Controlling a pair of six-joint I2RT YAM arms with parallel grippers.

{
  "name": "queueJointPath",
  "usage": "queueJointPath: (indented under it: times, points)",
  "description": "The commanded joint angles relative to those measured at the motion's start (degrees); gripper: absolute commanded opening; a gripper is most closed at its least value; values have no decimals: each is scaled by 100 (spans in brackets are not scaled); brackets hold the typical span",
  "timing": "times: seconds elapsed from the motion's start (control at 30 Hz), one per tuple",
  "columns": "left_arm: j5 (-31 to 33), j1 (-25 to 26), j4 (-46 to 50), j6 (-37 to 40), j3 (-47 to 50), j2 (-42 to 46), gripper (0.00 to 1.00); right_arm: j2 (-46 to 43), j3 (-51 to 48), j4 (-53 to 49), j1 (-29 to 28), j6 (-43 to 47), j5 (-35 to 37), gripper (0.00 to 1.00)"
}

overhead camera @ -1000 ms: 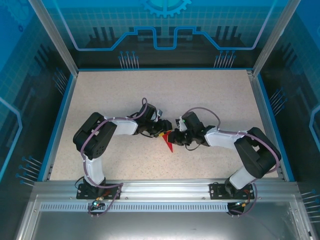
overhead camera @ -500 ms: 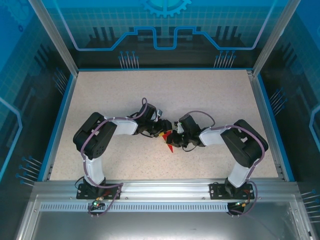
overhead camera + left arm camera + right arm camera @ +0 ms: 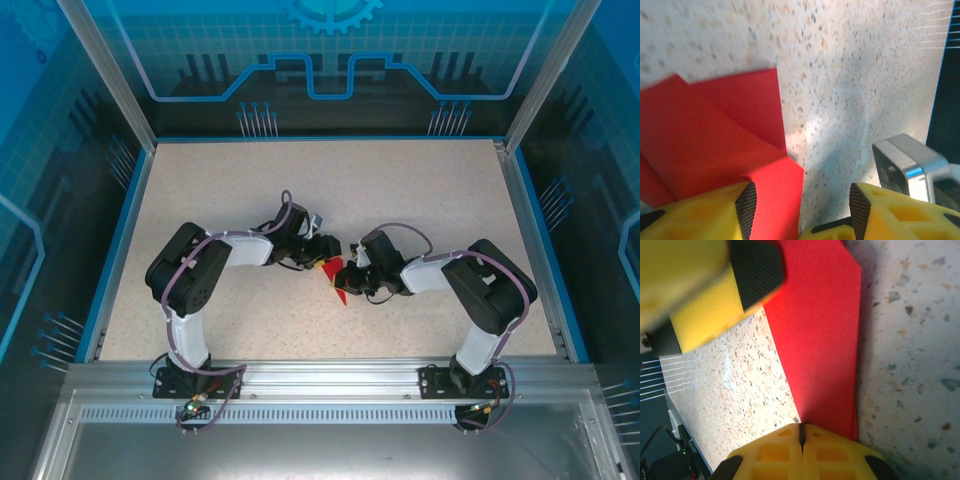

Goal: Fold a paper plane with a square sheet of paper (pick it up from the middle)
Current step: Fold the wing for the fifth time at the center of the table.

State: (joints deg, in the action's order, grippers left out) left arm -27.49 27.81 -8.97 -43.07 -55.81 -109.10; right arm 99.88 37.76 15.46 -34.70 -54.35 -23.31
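The square sheet of paper (image 3: 338, 284) lies on the table between my two grippers, folded into a pointed red wedge of overlapping layers. In the left wrist view the folded paper (image 3: 715, 135) runs under my left finger and partly into the gap. The left gripper (image 3: 802, 212) (image 3: 324, 257) stands open over its edge. My right gripper (image 3: 801, 437) (image 3: 351, 274) is shut, and its closed tips pinch a narrow red flap (image 3: 820, 340). A finger (image 3: 715, 295) of the left gripper hangs over that flap's far end.
The speckled table (image 3: 330, 190) is bare beyond the arms. Blue-edged walls and metal posts (image 3: 110, 80) ring it. A grey metal part (image 3: 905, 165) of the right wrist sits close beside my left gripper's right finger.
The right arm's elbow has swung inward, and its gripper has closed fully on the paper. The left gripper has shifted slightly away from the near edge and stays open.
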Motion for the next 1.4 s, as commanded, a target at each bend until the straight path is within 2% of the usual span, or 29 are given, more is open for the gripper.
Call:
queueJointPath:
  times: [0.0,0.27,0.5,0.9,1.17,1.37]
  points:
    - [132,-219,178,401,-253,-188,56,141,-330,-1074,132,128,205,2]
    - [-27,-473,115,587,-486,-482,56,109,-335,-1070,147,149,108,2]
    - [21,-671,486,754,-648,-560,55,115,-322,-1104,156,172,63,2]
    - [184,-964,782,656,-598,-34,55,142,-218,-925,156,181,-258,3]
    - [61,-845,700,349,-296,919,56,270,-19,-667,80,263,-572,3]
    - [-170,-223,647,235,-290,710,54,269,23,-401,24,185,-619,4]
